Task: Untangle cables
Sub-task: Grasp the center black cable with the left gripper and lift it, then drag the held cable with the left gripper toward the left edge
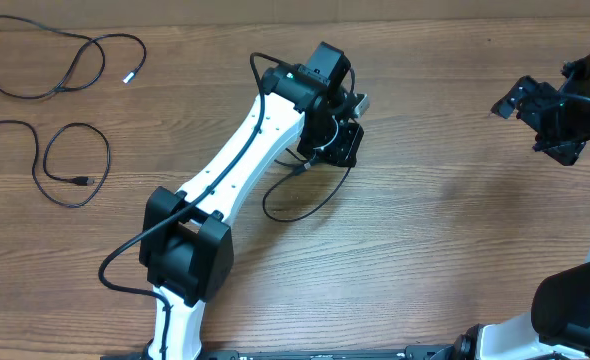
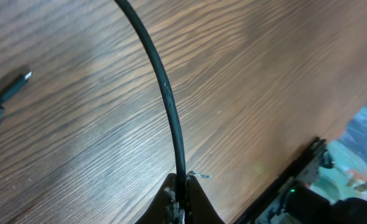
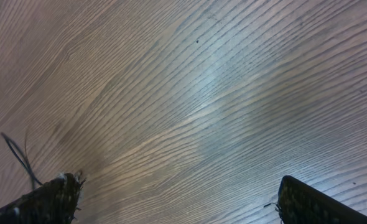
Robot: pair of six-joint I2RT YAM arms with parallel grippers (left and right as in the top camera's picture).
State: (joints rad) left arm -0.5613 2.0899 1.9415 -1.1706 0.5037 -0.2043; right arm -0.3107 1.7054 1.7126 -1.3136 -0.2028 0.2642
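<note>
Three thin black cables lie on the wooden table. One cable (image 1: 60,62) with a silvery-white tip is spread at the far left top. A second cable (image 1: 75,165) forms a loop below it at the left. The third cable (image 1: 310,200) loops at the table's middle under my left gripper (image 1: 333,145), which is shut on it; in the left wrist view this cable (image 2: 168,99) runs up from the closed jaws (image 2: 182,198). A small plug end (image 2: 12,90) lies at the left of that view. My right gripper (image 1: 535,115) is open and empty at the far right, above bare wood (image 3: 177,193).
The left arm's white links (image 1: 245,150) stretch diagonally across the table's middle. The right arm's base (image 1: 575,300) is at the lower right. The table's edge shows at the right of the left wrist view (image 2: 308,155).
</note>
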